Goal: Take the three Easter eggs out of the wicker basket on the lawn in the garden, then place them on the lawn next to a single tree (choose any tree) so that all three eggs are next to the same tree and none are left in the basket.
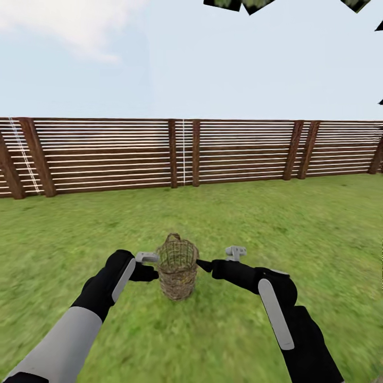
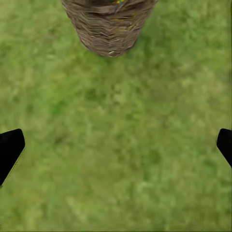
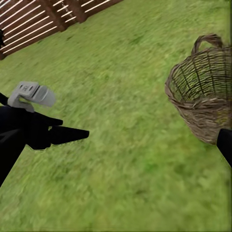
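Note:
The wicker basket (image 1: pixel 177 270) stands upright on the lawn (image 1: pixel 266 223) straight ahead, with my two arms on either side of it. My left gripper (image 1: pixel 152 272) is close beside its left wall, open, with its fingertips (image 2: pixel 10 150) spread wide over bare grass and the basket (image 2: pixel 110 26) just beyond them. My right gripper (image 1: pixel 204 264) points at the basket's right side, with nothing between its fingers. One fingertip (image 3: pixel 225 144) shows below the basket (image 3: pixel 203 92). The Easter eggs are hidden by the weave, apart from a fleck of yellow at the rim (image 2: pixel 118 2). No tree trunk is in view.
A brown slat fence (image 1: pixel 181 154) runs across the back of the lawn. Open grass lies all around the basket. Dark leaves (image 1: pixel 250 4) hang in at the top edge of the head view. The left arm's gripper (image 3: pixel 63 135) is seen across the grass in the right wrist view.

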Tool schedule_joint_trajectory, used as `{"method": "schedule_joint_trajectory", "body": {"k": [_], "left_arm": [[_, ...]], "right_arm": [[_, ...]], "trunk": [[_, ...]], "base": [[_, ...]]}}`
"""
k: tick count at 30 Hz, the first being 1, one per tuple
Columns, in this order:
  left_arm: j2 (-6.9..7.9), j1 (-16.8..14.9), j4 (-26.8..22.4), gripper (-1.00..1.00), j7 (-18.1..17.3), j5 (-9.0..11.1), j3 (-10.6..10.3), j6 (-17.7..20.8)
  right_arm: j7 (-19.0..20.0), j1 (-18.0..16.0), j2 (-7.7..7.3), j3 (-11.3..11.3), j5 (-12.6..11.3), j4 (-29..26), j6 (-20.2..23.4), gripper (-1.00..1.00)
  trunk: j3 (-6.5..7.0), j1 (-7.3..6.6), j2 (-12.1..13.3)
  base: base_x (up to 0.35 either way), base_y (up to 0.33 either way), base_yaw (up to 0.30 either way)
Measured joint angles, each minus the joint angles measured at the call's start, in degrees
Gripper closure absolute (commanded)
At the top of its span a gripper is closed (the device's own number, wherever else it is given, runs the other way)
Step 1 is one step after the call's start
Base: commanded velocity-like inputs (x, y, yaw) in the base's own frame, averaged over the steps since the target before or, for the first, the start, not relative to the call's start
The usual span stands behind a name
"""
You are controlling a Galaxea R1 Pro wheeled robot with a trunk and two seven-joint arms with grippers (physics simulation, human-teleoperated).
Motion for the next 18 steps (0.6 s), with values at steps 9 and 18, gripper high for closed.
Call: {"method": "schedule_joint_trajectory", "body": {"k": [9,18], "left_arm": [[0.00,0.0,0.0,-1.00,0.0,0.0,-0.1,0.0],[0.00,0.0,0.0,-1.00,0.0,0.0,-0.2,0.0]], "right_arm": [[0.0,0.0,0.03,0.0,0.0,0.0,0.0,-1.00],[0.0,0.0,0.06,0.1,-0.1,0.0,0.0,-1.00]], "trunk": [[0.08,0.00,0.0],[0.52,0.00,0.0]], "base": [[0.295,0.155,-0.049],[0.309,0.108,-0.164]]}}
